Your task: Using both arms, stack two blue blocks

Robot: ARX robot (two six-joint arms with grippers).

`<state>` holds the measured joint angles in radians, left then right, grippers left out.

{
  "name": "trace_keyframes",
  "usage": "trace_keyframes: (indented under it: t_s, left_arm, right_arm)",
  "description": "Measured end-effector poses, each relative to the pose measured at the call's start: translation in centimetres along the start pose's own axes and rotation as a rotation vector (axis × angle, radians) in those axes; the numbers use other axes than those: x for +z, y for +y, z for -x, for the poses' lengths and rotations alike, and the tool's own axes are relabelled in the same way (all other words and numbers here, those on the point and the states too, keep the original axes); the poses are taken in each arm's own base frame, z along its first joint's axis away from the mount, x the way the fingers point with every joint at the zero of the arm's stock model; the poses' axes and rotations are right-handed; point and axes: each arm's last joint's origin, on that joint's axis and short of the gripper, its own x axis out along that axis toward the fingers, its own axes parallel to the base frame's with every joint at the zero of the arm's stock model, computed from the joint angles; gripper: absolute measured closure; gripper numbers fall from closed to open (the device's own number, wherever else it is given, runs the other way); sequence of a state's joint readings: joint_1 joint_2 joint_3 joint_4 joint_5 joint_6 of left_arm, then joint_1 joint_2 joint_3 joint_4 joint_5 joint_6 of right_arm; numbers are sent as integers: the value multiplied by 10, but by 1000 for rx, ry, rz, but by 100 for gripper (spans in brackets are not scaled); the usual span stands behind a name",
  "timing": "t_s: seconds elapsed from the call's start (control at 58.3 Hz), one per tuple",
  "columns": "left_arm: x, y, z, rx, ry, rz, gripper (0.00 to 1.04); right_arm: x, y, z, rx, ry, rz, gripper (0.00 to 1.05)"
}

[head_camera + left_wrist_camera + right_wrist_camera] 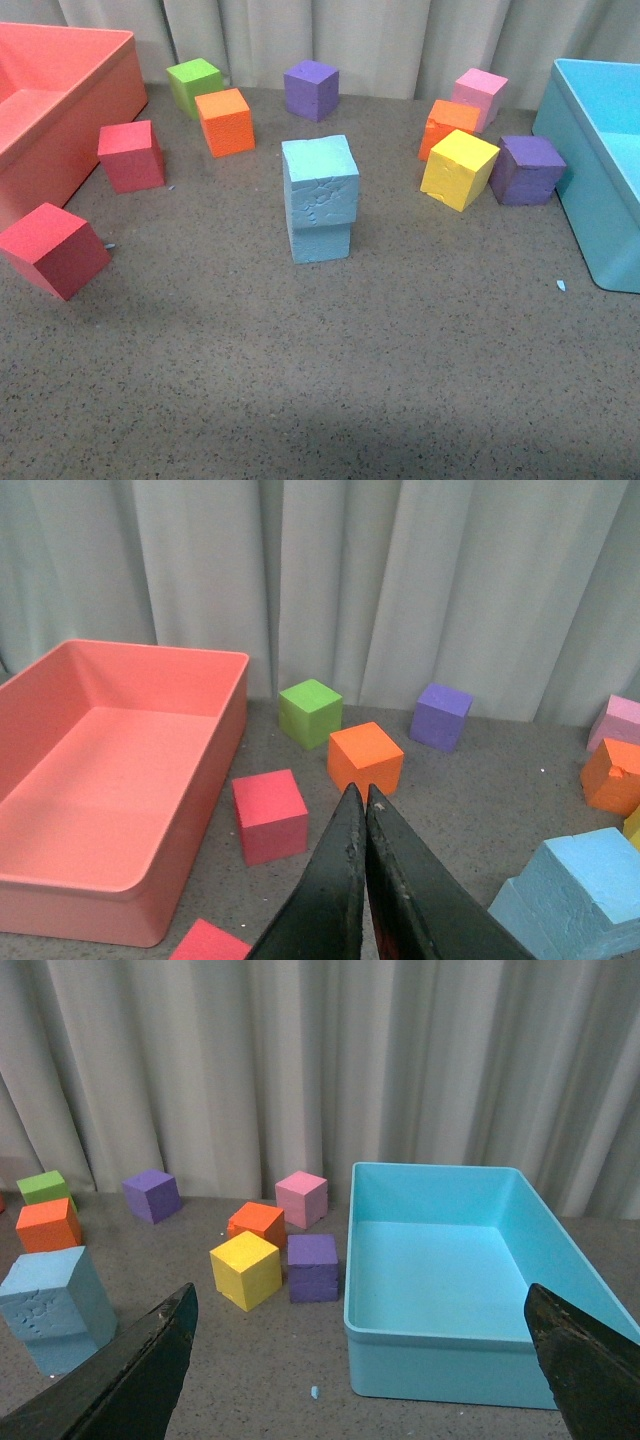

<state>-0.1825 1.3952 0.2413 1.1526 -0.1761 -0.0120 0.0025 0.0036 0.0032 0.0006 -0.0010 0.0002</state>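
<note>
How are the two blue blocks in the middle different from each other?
The top blue block sits on the bottom blue block, which rests on the table. The top block's front face is cracked and pitted; what shows of the bottom block's face looks smoother. The top block sticks out wider than the bottom one, so their edges don't line up. Both are light blue foam cubes.

Neither arm is showing in the front view. The left gripper (364, 798) is sitting closed in its own wrist view, its two black fingers (340, 880) pressing flat against each other with nothing between them. The right gripper (365, 1315) is standing spread wide, one black finger (140, 1365) showing at each lower corner of its wrist view, nothing held between them.
</note>
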Motion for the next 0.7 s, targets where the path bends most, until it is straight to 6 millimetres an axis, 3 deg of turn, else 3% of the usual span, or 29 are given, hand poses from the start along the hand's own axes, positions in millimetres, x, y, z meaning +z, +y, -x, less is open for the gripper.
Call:
trace_keyframes:
  t_s: [0.326,0.703]
  left_arm:
    - [-2,21,47,4,15,-5,101]
    - [0,35,74,4,10,-4,101]
  right_arm:
    - [0,0,0,0,0,0,9]
    - [0,0,0,0,0,0,9]
